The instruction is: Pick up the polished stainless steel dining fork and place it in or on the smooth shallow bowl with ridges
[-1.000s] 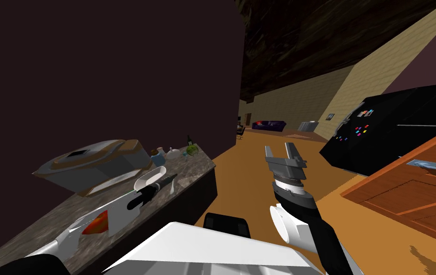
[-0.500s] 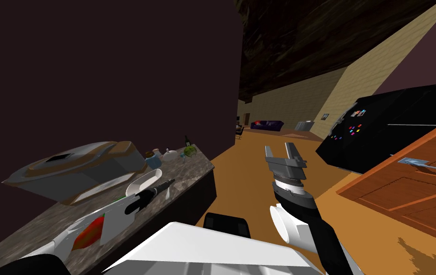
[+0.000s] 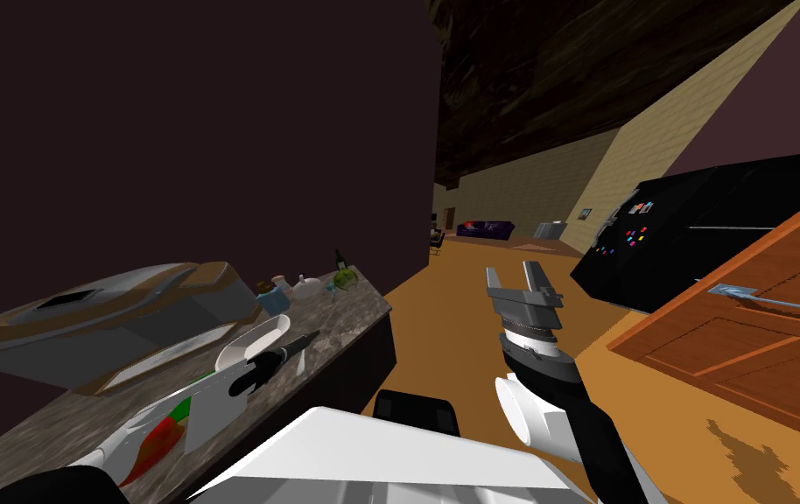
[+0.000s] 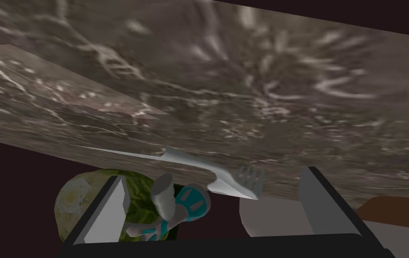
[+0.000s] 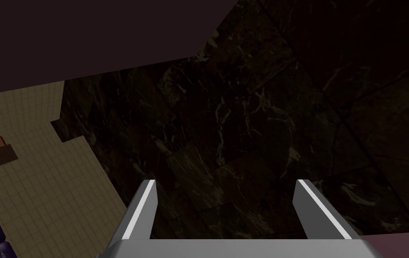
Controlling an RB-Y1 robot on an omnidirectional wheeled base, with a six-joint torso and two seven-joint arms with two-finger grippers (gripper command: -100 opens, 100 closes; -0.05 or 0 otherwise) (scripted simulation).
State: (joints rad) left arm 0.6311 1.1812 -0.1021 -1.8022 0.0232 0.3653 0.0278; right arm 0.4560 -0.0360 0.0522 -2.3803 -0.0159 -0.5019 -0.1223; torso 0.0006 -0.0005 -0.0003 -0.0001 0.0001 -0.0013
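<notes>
Marble-patterned desk (image 3: 354, 306) on the robot's left carries a large grey-and-brown appliance (image 3: 83, 315), with a white shallow bowl (image 3: 245, 343) just in front of it. Left jaws reach over the desk beside the bowl, released, fingers (image 4: 109, 210) standing apart. Fork (image 4: 212, 172) lies flat on the desk, ungrasped, between and just ahead of the fingertips. Green cabbage (image 3: 346, 278) sits at the desk's far end. Right jaws are released, fingers (image 5: 143, 210) apart, raised above the orange floor (image 3: 442, 332).
</notes>
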